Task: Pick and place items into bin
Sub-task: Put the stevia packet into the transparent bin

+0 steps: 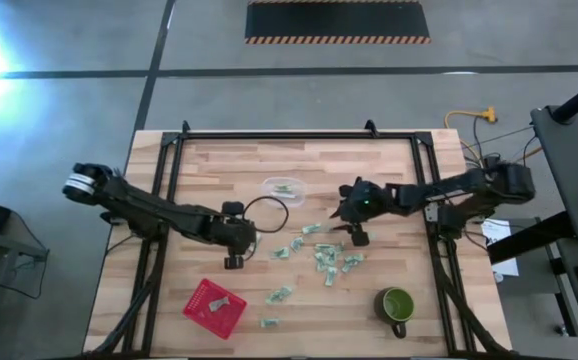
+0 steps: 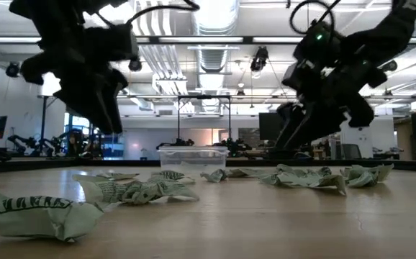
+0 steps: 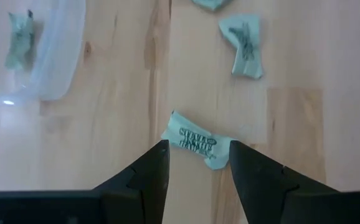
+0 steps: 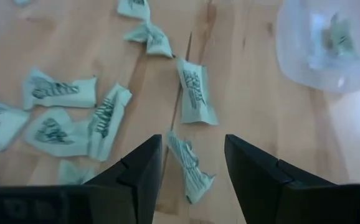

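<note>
Several small pale green-and-white wrapped items (image 1: 321, 256) lie scattered on the wooden table (image 1: 199, 170). The clear bin (image 1: 284, 187) stands at the table's far middle with one item (image 3: 19, 37) inside. My left gripper (image 1: 249, 245) is open above the table; one item (image 3: 192, 142) lies flat just ahead of its fingertips. My right gripper (image 1: 349, 226) is open too, low over the pile, with an item (image 4: 190, 167) lying on the table between its two fingertips. Another item (image 4: 197, 93) lies just beyond it.
A red basket (image 1: 214, 307) stands near the front left and a green mug (image 1: 397, 305) at the front right. More items lie near the front edge (image 1: 279, 295). A black frame (image 1: 299, 135) runs along the table's far edge and sides.
</note>
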You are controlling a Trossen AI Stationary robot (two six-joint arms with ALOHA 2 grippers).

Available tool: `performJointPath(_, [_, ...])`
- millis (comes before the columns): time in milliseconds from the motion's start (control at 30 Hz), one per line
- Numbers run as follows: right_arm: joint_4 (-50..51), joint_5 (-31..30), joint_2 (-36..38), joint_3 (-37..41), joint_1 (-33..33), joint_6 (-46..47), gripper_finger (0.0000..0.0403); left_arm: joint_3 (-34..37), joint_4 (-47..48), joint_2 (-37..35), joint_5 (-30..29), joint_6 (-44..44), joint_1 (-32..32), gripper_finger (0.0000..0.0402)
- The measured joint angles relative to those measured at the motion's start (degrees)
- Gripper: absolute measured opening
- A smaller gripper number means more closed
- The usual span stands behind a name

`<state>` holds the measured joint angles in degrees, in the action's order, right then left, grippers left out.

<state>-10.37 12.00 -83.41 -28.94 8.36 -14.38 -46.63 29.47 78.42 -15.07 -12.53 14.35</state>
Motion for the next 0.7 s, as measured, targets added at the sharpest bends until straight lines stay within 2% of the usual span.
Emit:
performJointPath(167, [4.4,0.0,-6.6,-4.8,0.1,-0.2,0.016,0.0,0.1,-2.8,0.0,-0.2,0.2,0.0151])
performJointPath(433, [7.0,-0.2,-9.4,-6.9,0.2,-0.4,0.0143,0.2,1.1,-6.4,-0.1,-0.7,1.0,0.0151])
performJointPath(567, [7.0,-0.5,-10.4,-6.7,0.2,-0.3,0.012,0.3,1.1,-6.6,-0.1,-1.7,1.4,0.0151])
performJointPath(700, [7.2,-1.7,-9.9,-6.6,0.1,-1.9,0.0076,0.4,1.1,-6.6,-0.1,-2.1,1.6,0.0151])
